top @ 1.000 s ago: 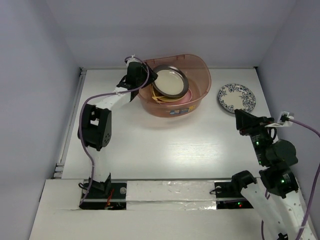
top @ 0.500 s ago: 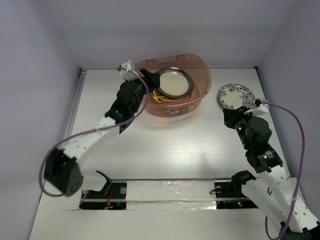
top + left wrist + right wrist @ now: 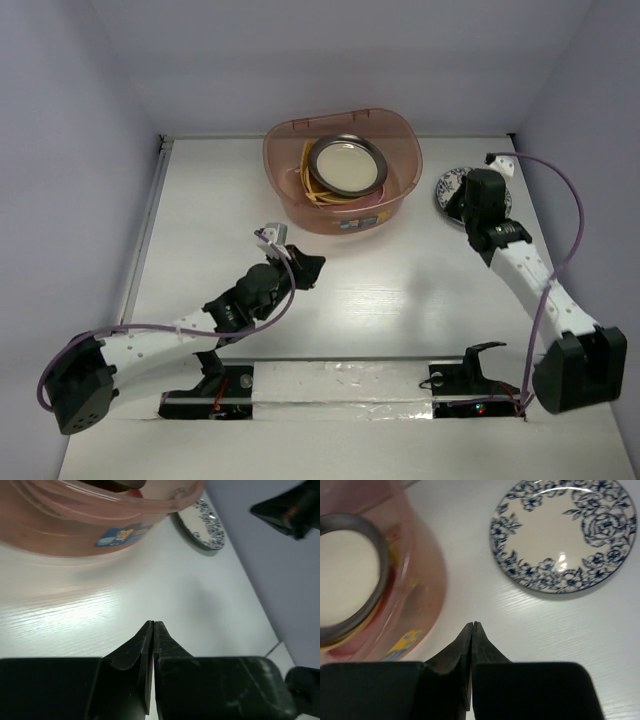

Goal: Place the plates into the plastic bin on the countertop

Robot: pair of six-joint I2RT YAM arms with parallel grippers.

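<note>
The plastic bin (image 3: pixel 412 158) stands at the back middle of the countertop (image 3: pixel 400 300). In it lies the metal-rimmed plate with cream centre (image 3: pixel 345 166) on top of yellow and orange plates (image 3: pixel 308 186). Right of the bin lies the blue-and-white floral plate (image 3: pixel 447 186), partly hidden by my right arm. My right gripper (image 3: pixel 474 625) hangs shut and empty over the bare surface between the bin wall (image 3: pixel 422 595) and the floral plate (image 3: pixel 562 535). My left gripper (image 3: pixel 310 268) is shut and empty, low over the countertop in front of the bin (image 3: pixel 75 530).
A blue and yellow label (image 3: pixel 348 224) marks the bin's near wall. Pale walls close off the left, back and right. A taped strip (image 3: pixel 340 385) with both arm bases runs along the near edge. The right arm (image 3: pixel 290 510) shows in the left wrist view.
My left arm has drawn back from the bin's left rim to the middle of the countertop and its gripper has shut. My right arm has reached forward over the floral plate, shutting too.
</note>
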